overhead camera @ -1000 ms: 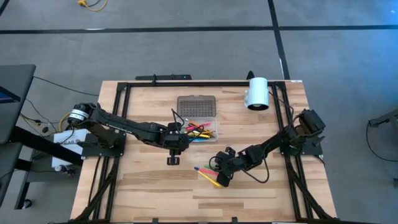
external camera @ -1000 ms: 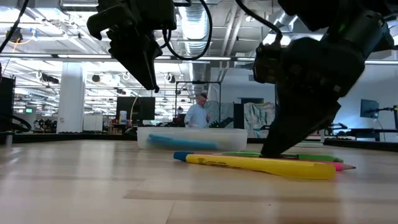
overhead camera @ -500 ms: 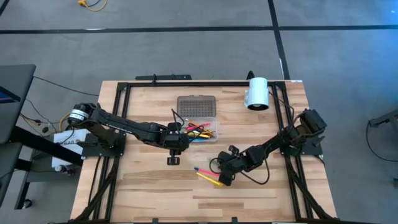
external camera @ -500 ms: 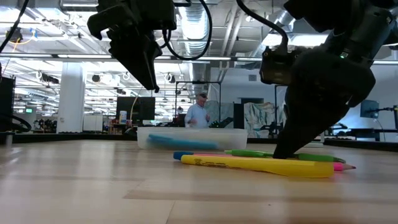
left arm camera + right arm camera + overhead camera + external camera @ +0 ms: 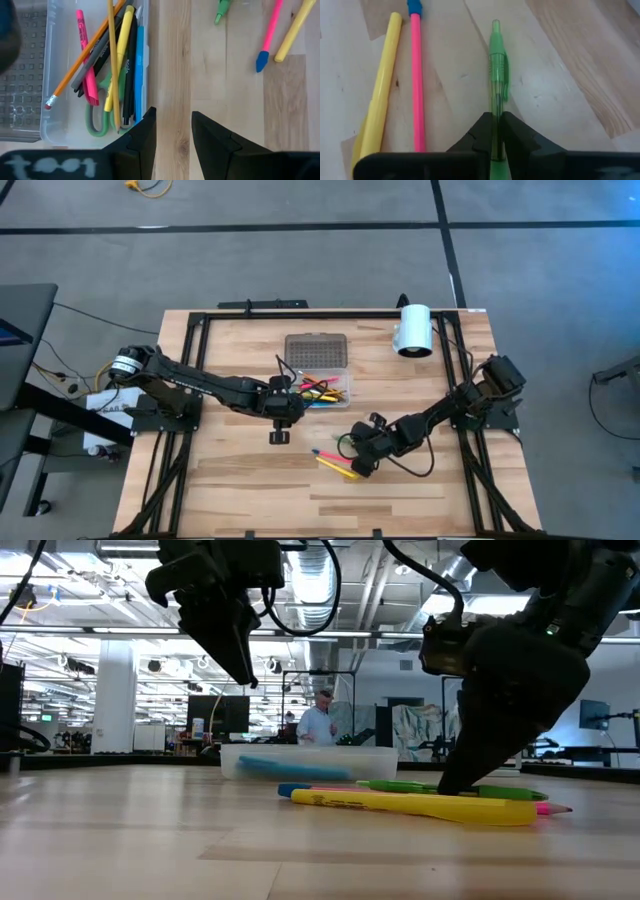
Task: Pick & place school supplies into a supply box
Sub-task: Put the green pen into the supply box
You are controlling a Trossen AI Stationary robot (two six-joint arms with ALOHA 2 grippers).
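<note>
Here, the right gripper (image 5: pixel 495 132) pinches a green pen (image 5: pixel 496 75) between its two dark fingers, low over the wooden table (image 5: pixel 230 480), its jaws closed on the pen's barrel. Just beside the pen lie a pink pen with a blue cap (image 5: pixel 416 75) and a yellow marker (image 5: pixel 382 85), side by side on the bare wood near the front of the table. The left gripper (image 5: pixel 172 132) hovers above the near edge of the supply box (image 5: pixel 55 100), its jaws parted and holding nothing. The clear box sits at mid-table, well apart from the loose pens, and holds green-handled scissors (image 5: pixel 95 120), an orange pencil (image 5: pixel 85 60), yellow, pink, blue and grey pens and a black marker. Its dotted lid (image 5: pixel 316 348) lies open behind it. A white cylinder (image 5: pixel 413 330) stands toward the table's far right corner. Beyond the table, a person (image 5: pixel 321 722) stands in the room.
</note>
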